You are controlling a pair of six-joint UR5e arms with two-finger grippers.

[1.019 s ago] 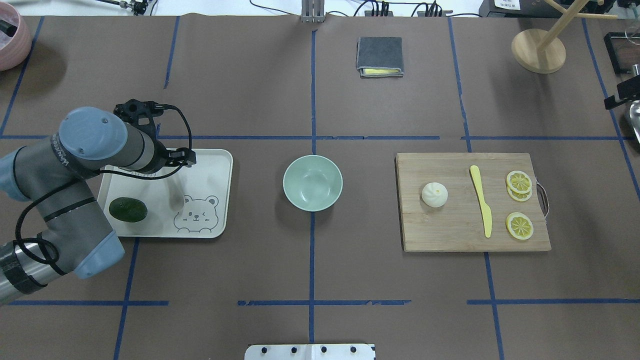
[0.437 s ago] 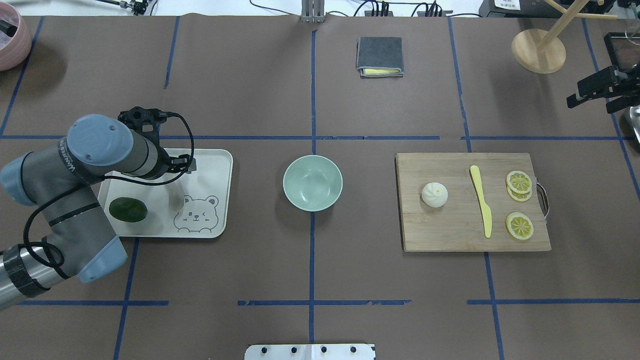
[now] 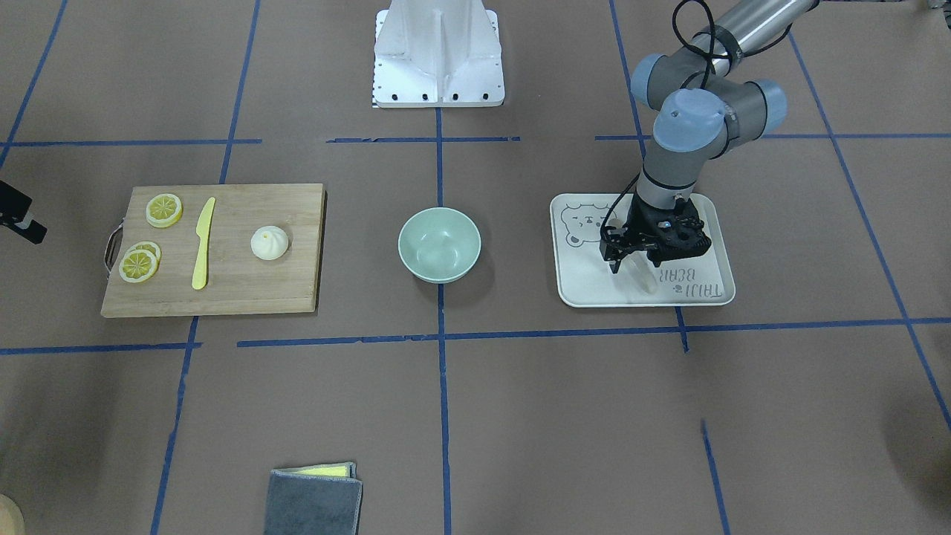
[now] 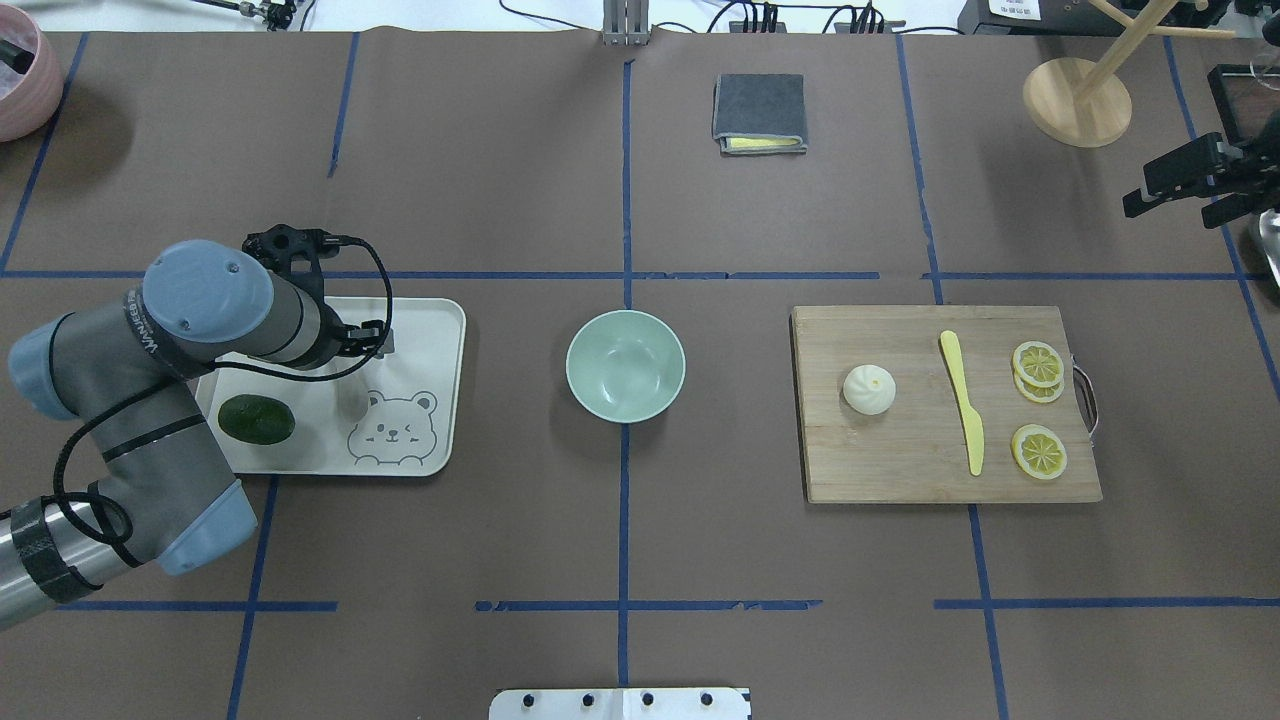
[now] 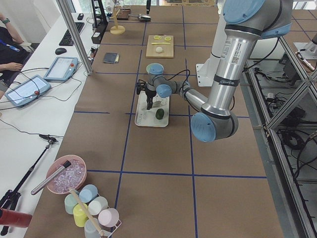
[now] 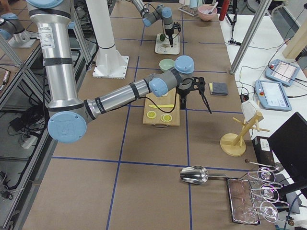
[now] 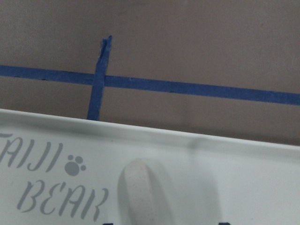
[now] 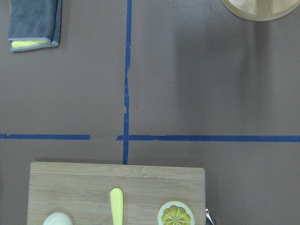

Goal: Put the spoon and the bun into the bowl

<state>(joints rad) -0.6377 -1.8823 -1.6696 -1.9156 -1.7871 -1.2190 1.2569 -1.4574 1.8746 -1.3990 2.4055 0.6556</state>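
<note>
left gripper (image 3: 631,266) jaws spread, spoon (image 7: 140,192) lying flat on the tray (image 3: 587,290) just below and between them; best to drop straight, keep it centred, pinch gently so it doesn't skid, then lift toward the bowl (image 3: 439,244).

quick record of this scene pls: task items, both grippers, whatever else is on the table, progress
spoon: lying on the bear tray, not gripped
bun: on the cutting board, untouched
bowl: table centre, empty
left gripper: open, lowered over the spoon, fingers either side of it
right gripper: open, empty, in the air beyond the board's far corner
also on tray: avocado
also on board: yellow knife, lemon slices
progress: nothing in the bowl yet
</note>
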